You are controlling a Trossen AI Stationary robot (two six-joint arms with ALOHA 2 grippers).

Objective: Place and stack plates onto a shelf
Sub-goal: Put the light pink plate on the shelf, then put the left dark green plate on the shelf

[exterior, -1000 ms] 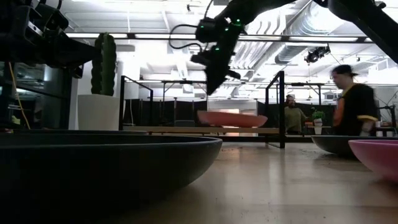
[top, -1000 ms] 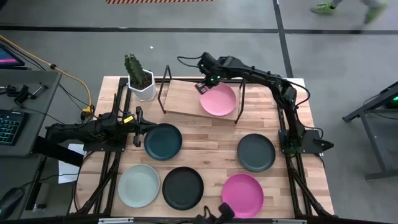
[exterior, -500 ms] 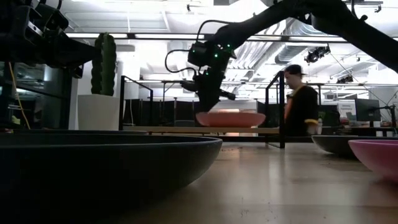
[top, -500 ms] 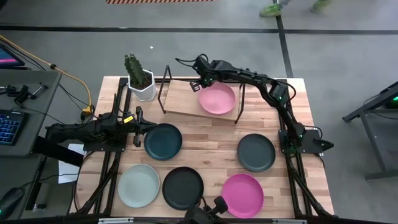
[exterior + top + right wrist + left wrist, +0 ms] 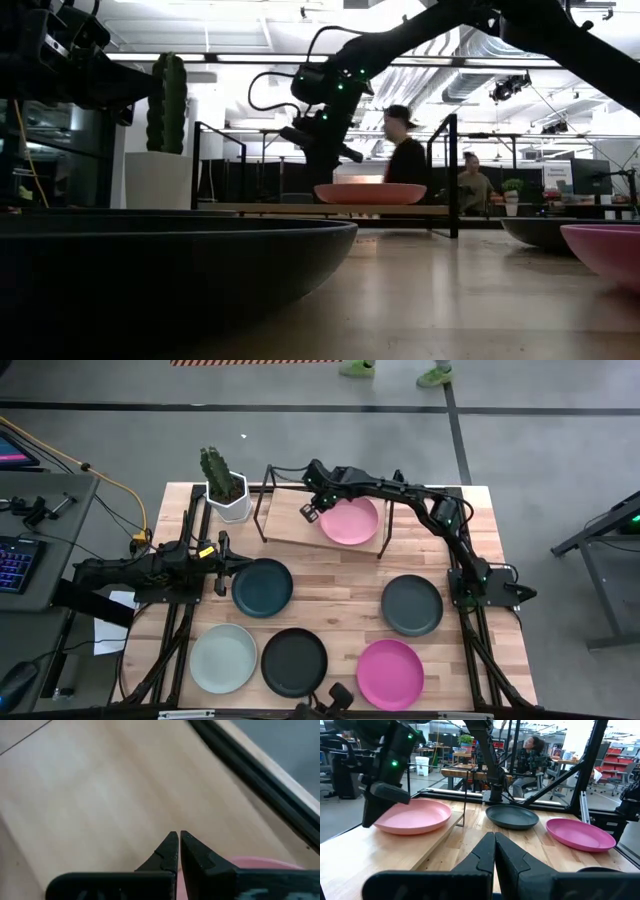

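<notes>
Your right gripper is hovering over the shelf, fingers pressed together and holding nothing, just beside the light pink plate lying on the board. Your left gripper, also closed and empty, is waiting beside the dark teal plate.

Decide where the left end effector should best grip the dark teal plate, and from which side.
Grip the dark teal plate by its thin raised rim on the edge facing the left end effector, probably from above with one finger inside: it lies flat and its shallow wall offers no other hold.
</notes>
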